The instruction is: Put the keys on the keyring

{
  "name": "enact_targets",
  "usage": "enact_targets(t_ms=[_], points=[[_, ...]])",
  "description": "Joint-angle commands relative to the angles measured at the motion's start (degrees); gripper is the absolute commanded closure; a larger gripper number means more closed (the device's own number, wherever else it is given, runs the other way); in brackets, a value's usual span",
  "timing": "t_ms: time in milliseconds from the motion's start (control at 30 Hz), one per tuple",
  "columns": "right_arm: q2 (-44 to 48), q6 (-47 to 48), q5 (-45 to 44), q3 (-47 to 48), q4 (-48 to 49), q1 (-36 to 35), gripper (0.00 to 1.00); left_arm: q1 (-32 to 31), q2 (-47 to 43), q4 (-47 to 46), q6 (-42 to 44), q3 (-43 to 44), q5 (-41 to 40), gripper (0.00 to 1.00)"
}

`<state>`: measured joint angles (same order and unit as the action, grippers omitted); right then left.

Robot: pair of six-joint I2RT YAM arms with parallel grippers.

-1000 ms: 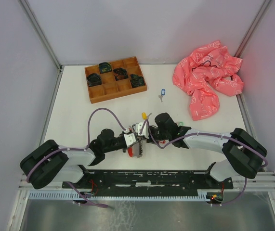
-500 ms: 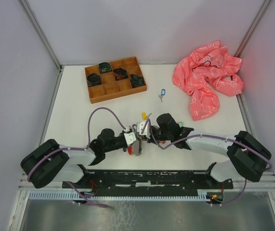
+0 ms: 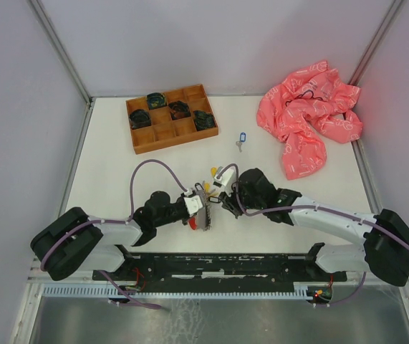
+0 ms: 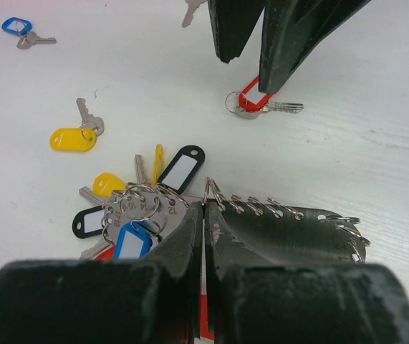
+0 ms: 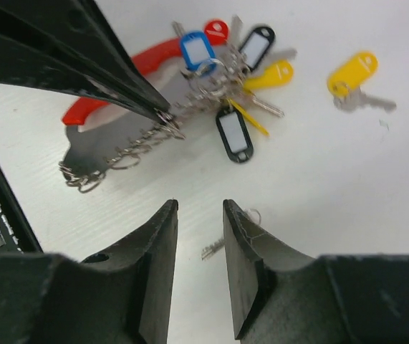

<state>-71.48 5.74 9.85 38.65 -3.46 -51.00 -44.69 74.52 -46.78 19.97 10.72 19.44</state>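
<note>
One key with a red tag (image 4: 254, 95) lies flat on the worktop (image 4: 376, 143), just under the fingertips of the right gripper (image 5: 198, 208). Its jaws are spread and hold nothing, so that key is loose. In the left wrist view the key's long axis runs across the frame, with its small ring to the left and its blade to the right. It lies near the keyring (image 4: 144, 203), on the far side from the left gripper (image 4: 204, 208). The keyring already carries a fan of tagged keys and rests on the worktop with its red plastic loop (image 5: 118, 75) beside it. The left gripper's jaws are pressed together, pinching a wire loop at the edge of that bunch. The right arm is by far the nearer to the loose key, and I judge it must take the key by its tag end and bring it towards the pinched ring. A yellow-tagged key (image 4: 75, 136) and a blue-tagged key (image 4: 19, 29) lie farther off.
</note>
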Motion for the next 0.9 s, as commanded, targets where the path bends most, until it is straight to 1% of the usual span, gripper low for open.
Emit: enact_targets(t_ms=[0, 167, 400, 700, 867], points=[[-0.1, -10.3, -11.6, 3.6, -8.0, -0.1, 0.6, 0.5, -1.0, -3.0, -0.8, 1.1, -1.0, 0.97], [-4.0, -13.9, -17.2, 5.1, -11.0, 1.4, 0.6, 0.4, -1.2, -2.4, -0.8, 1.1, -1.6, 0.97], [-11.7, -17.7, -10.9, 9.5, -13.4, 5.5, 0.61, 0.5, -1.2, -1.9, -0.9, 1.3, -1.9, 0.97], [-16.2, -20.6, -6.8, 11.3, -13.6, 8.9, 0.62, 0.4, -1.8, -1.8, -0.7, 1.1, -2.1, 0.97], [-18.1, -21.2, -4.5, 12.2, -13.3, 9.4, 0.63, 0.5, -1.5, -1.7, -0.8, 1.4, -1.8, 0.97]])
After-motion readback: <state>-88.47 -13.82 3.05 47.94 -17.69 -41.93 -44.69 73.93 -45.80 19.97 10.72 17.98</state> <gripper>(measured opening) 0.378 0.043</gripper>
